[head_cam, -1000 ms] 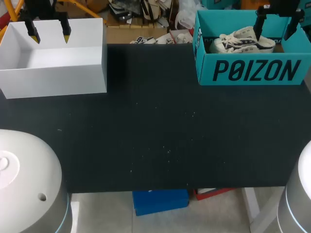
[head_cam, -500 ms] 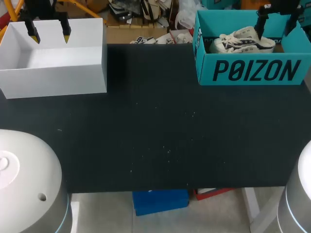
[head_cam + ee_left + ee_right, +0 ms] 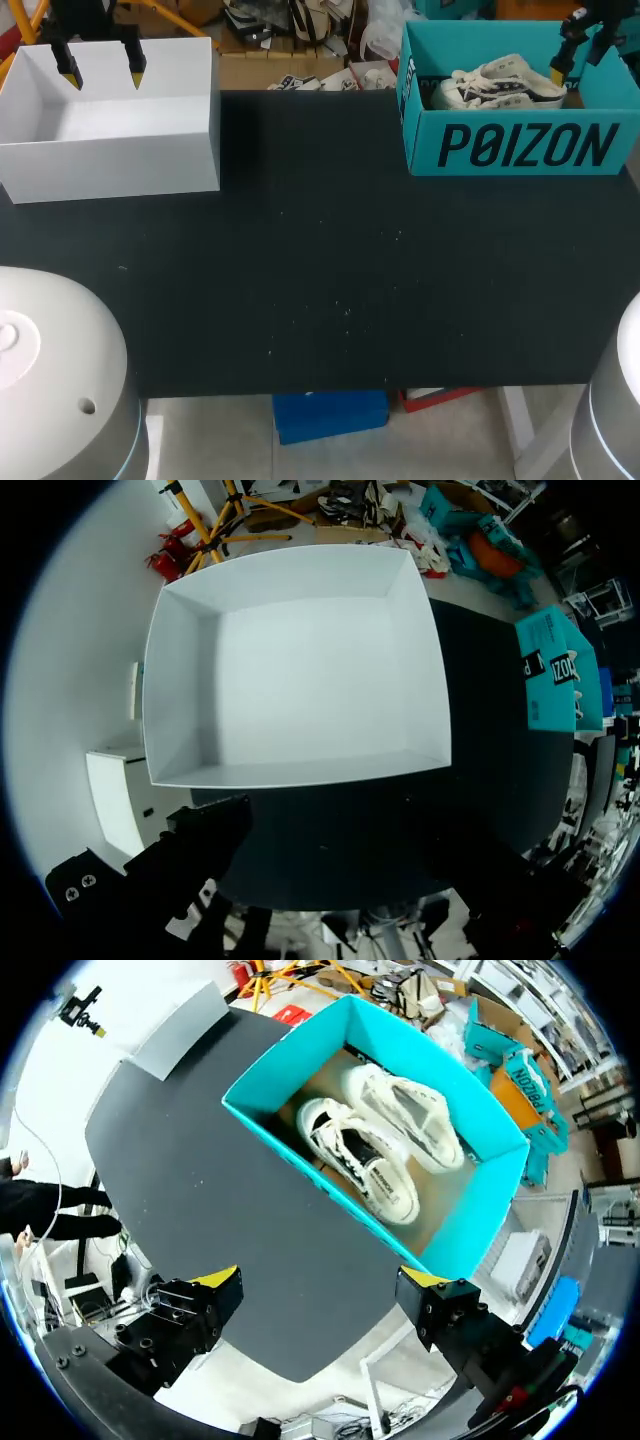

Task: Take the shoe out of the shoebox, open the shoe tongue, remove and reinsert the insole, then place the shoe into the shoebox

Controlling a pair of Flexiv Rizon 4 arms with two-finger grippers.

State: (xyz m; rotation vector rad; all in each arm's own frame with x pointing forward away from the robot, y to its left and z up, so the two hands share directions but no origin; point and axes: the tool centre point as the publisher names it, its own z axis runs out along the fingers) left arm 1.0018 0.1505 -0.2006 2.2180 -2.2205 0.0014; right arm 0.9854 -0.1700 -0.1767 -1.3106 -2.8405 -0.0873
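Main change: R fingers [image 3: 320, 1282] have slid sideways over the last sec. They were above the shoes and now hang over the shoebox [image 3: 515, 145] at its end, near the far corner. In the head view their spread looks narrower than before, prob. the wrist turning, since the wrist view shows both yellow tips wide apart w/ nothing between them but desk [image 3: 320, 260].

The shoe [image 3: 365, 1165], the dark-trimmed one, lies in the shoebox ahead of the R fingers, untouched. A 2nd, paler shoe [image 3: 412, 1110] lies just beyond it, the two side by side and prob. touching. Neither has shifted.

L fingers [image 3: 100, 70] haven't moved. They are spread wide and empty, hanging over the white box [image 3: 110, 160], which sits right ahead of them.

What it means: step 1 (shoe out of the box) isn't started yet. We read the sideways move as lining up, maybe for a grab at the heel end, but we can't be sure. The R fingers have to come back over the shoe and go down inside the box walls. Main risks are clipping the rim or catching both shoes, as they lie so close.
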